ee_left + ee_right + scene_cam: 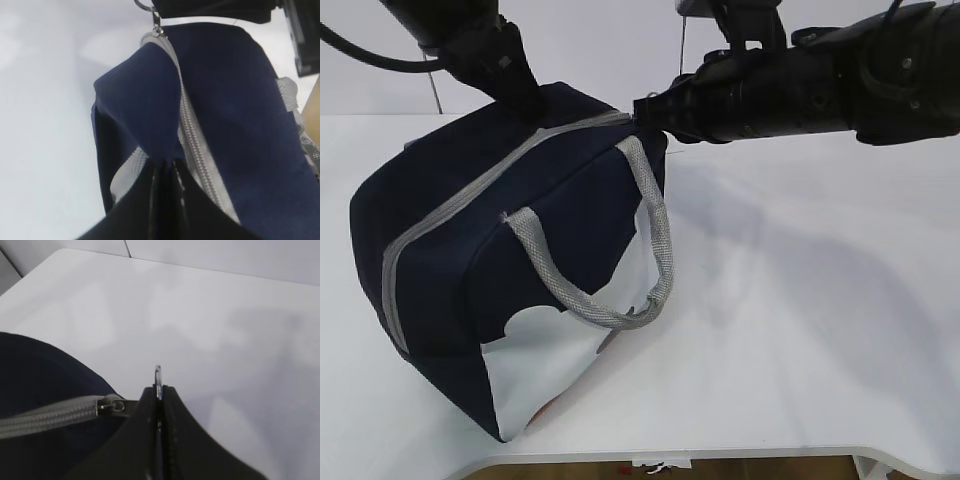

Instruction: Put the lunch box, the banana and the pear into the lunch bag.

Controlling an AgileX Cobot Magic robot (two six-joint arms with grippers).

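Counting what shows: one lunch bag (510, 270), two grey handles of which one (620, 260) is plain on the near face and another is only glimpsed at the bag's lower left in the left wrist view, one grey zipper (490, 180), one metal ring pull (158, 377), and two black arms. No lunch box, banana or pear can be seen in any view.

The bag rests on the left half of the white bench (820, 330), tilted so that its near-left lower corner touches the surface and its top right corner is raised. Its long axis runs from near left to far right, and the zipper follows that line across the top and then bends down the left end. The zipper teeth look closed along the whole stretch that shows. A white lower panel (550, 370) faces near.

The left gripper (165, 172) has its jaws pressed together on a fold of navy fabric beside the zipper, at the bag's far top edge. The right gripper (159, 405) reaches in from the right; its jaws are closed on the ring pull at the zipper's far right end.
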